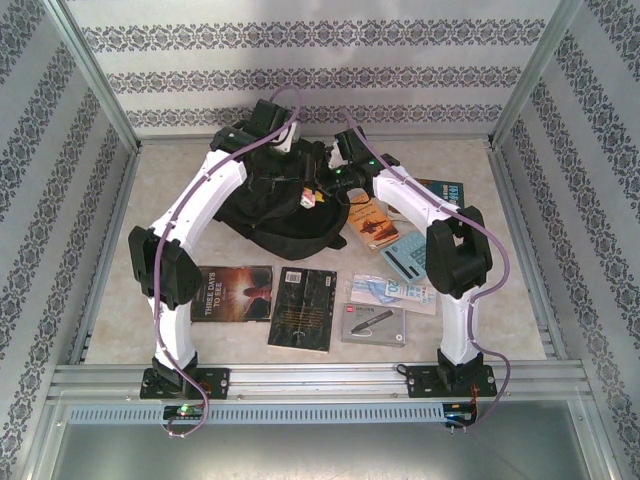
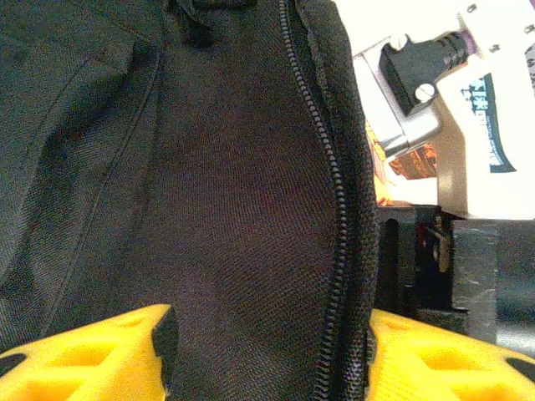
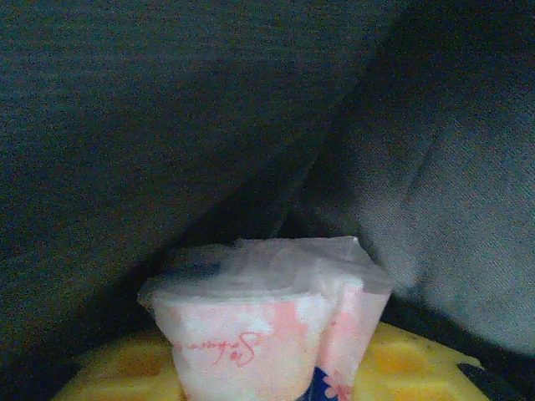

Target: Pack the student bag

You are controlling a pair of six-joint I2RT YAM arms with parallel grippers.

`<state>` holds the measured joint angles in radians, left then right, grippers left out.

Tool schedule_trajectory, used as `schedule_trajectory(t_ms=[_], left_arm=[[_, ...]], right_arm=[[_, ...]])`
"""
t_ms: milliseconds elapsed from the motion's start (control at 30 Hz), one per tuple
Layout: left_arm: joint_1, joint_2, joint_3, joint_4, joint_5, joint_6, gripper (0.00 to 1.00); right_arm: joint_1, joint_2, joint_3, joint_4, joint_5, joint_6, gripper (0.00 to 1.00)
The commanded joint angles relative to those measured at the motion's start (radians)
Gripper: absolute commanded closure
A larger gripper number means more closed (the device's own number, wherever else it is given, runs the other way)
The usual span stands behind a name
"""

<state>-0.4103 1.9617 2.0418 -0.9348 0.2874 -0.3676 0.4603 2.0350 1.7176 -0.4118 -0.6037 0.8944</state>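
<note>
The student bag point(image 1: 262, 208) is a black fabric backpack lying mid-table. My left gripper point(image 1: 284, 155) hangs over its top end. In the left wrist view that gripper point(image 2: 269, 338) stands open, its yellow fingers point(image 2: 100, 355) either side of the bag's dark fabric point(image 2: 234, 209), with the zipper edge point(image 2: 334, 217) running down beside the right finger. My right gripper point(image 1: 314, 195) reaches into the bag's opening. It point(image 3: 267, 372) is shut on a white-and-pink plastic tissue packet point(image 3: 259, 317), with dark bag fabric point(image 3: 167, 125) all around.
Several books lie around the bag: a dark one point(image 1: 232, 293) and a black one point(image 1: 303, 308) in front, an orange one point(image 1: 372, 222) and a teal one point(image 1: 408, 255) to the right. A grey pen box point(image 1: 373, 323) and a white booklet point(image 1: 393, 292) lie front right.
</note>
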Motion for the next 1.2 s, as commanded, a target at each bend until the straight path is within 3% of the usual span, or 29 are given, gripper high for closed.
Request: schedule_trajectory(t_ms=[0,233,267,433,533,733,867,933,1000,1100,1167], left_arm=[[0.002,0.037,-0.015,-0.014,0.022,0.019,0.45],[0.009,0.022,0.018,0.008,0.004,0.002,0.98],[0.009,0.016,0.035,0.003,-0.008,0.0,1.0],[0.011,-0.005,0.154,-0.078,-0.193,0.003,1.0],[0.015,0.01,0.265,-0.143,-0.247,0.011,1.0],[0.035,0.01,0.365,-0.184,-0.185,0.004,1.0],[0.044,-0.005,0.364,-0.187,-0.145,0.0,1.0],[0.052,-0.015,0.349,-0.177,-0.124,-0.013,1.0],[0.06,-0.018,0.342,-0.167,-0.107,-0.033,1.0],[0.074,-0.023,0.357,-0.145,-0.1,-0.063,1.0],[0.085,-0.024,0.371,-0.132,-0.097,-0.083,1.0]], right_arm=[[0.005,-0.045,-0.012,0.066,-0.039,0.035,0.66],[0.002,-0.063,-0.027,0.033,-0.011,0.008,0.67],[0.002,-0.072,-0.03,0.003,0.009,-0.011,0.67],[-0.003,-0.127,-0.089,-0.119,0.134,-0.092,0.65],[-0.013,-0.134,-0.13,-0.144,0.178,-0.107,0.64],[-0.021,-0.11,-0.122,-0.105,0.174,-0.099,0.62],[0.0,-0.041,-0.024,-0.062,0.147,-0.061,0.57],[0.024,0.014,0.054,-0.037,0.132,-0.035,0.47],[0.053,0.101,0.173,-0.042,0.09,0.002,0.29],[0.083,0.166,0.303,-0.134,0.124,-0.002,0.16],[0.084,0.137,0.276,-0.133,0.162,-0.004,0.12]])
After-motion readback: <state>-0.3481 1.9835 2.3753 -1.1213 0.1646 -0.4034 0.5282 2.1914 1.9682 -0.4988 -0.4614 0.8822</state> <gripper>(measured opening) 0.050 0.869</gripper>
